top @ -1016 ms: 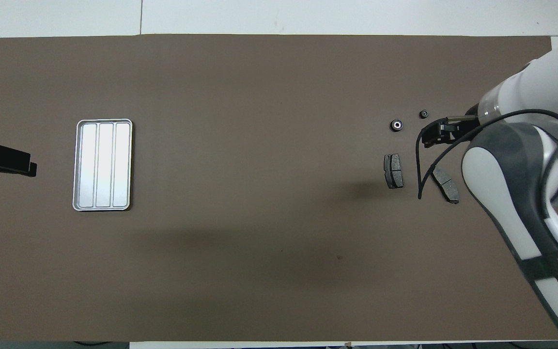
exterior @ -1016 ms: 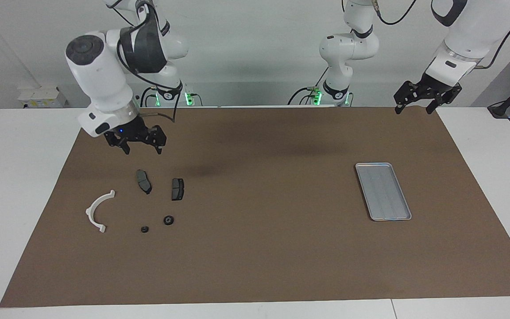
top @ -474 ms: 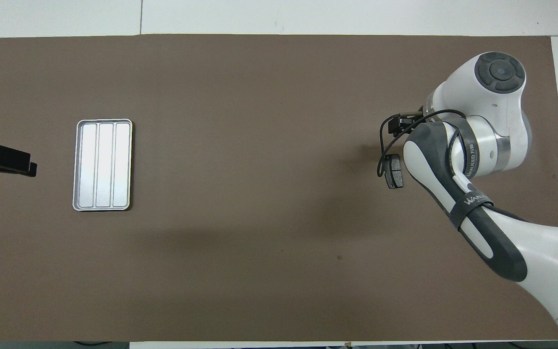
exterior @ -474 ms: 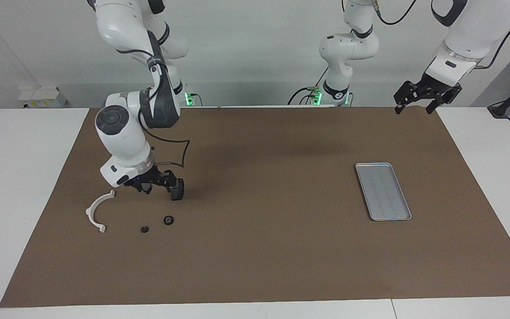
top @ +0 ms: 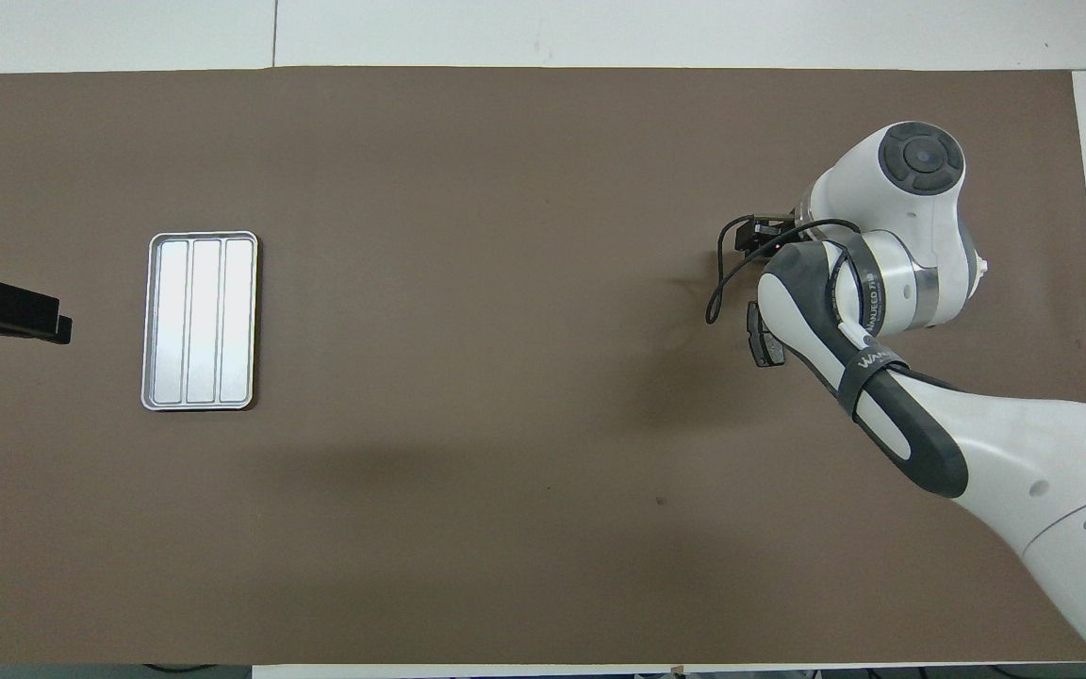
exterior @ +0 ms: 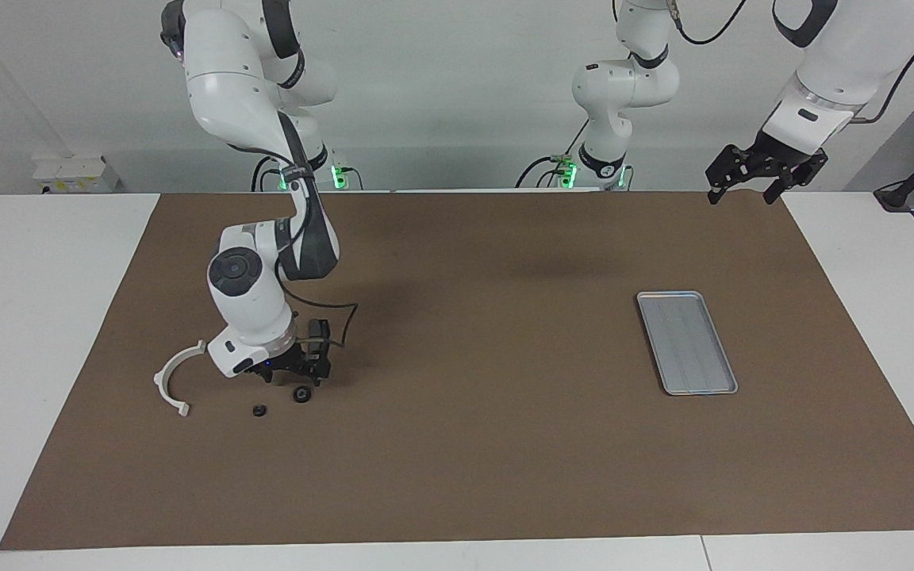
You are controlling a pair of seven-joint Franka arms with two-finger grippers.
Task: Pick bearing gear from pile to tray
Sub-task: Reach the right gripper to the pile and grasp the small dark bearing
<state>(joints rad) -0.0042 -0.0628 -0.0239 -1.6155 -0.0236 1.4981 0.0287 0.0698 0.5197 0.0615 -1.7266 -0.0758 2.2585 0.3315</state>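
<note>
Pad (exterior: pixel 319 331) beside right gripper (exterior: pixel 292 379), white bracket (exterior: pixel 174 380) nearby, tray (exterior: pixel 686 342) apart

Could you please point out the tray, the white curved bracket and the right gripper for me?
tray (exterior: pixel 723 387): facing view, on its raised rim.
white curved bracket (exterior: pixel 164 379): facing view, middle of its arc.
right gripper (exterior: pixel 292 379): facing view, midway between its fingertips.

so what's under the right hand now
In the facing view the right hand hangs just above a black round piece. One grey pad peeks out beside the wrist; the other pad is covered.
</note>
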